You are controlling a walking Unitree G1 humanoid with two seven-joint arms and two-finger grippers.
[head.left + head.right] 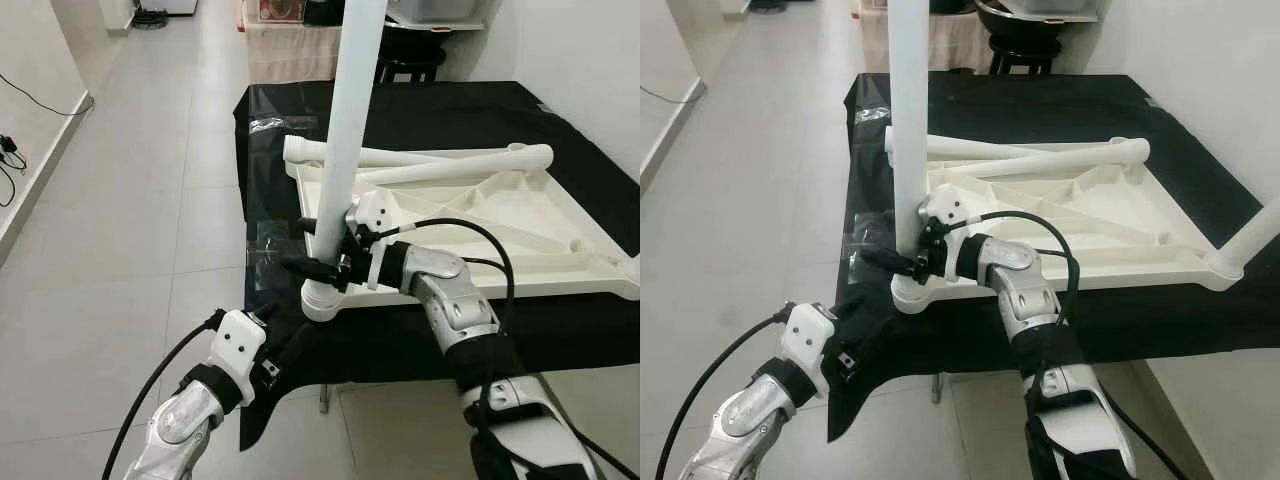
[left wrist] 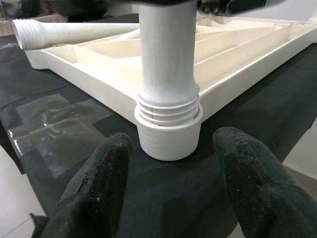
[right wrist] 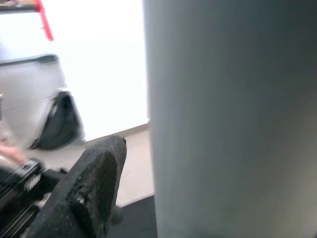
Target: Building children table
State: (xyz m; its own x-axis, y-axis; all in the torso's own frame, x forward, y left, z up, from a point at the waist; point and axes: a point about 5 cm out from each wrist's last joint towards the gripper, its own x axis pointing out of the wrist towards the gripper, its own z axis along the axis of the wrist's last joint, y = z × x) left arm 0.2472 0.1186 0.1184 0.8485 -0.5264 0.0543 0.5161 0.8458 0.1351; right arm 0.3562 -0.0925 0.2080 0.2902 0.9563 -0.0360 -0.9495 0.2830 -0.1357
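Note:
An upside-down white plastic table top (image 1: 480,215) lies on a table under black cloth. A white table leg (image 1: 345,120) stands upright in the near left corner socket (image 2: 168,134), its threads partly showing. My right gripper (image 1: 320,262) is open around this leg just above the socket; one black finger (image 3: 94,188) stands clear beside it. My left gripper (image 2: 171,183) is open, low at the table's front edge, its fingers (image 2: 106,178) either side of the socket and a little short of it. Two loose legs (image 1: 440,158) lie across the far side of the top. Another leg (image 1: 1250,240) stands in the right corner.
The black cloth (image 1: 560,330) hangs over the table's near edge. Clear tape (image 1: 268,240) shines on it left of the socket. Open tiled floor (image 1: 140,230) runs along my left. A dark stool (image 1: 410,55) stands beyond the table, and a white wall (image 1: 600,70) lies to the right.

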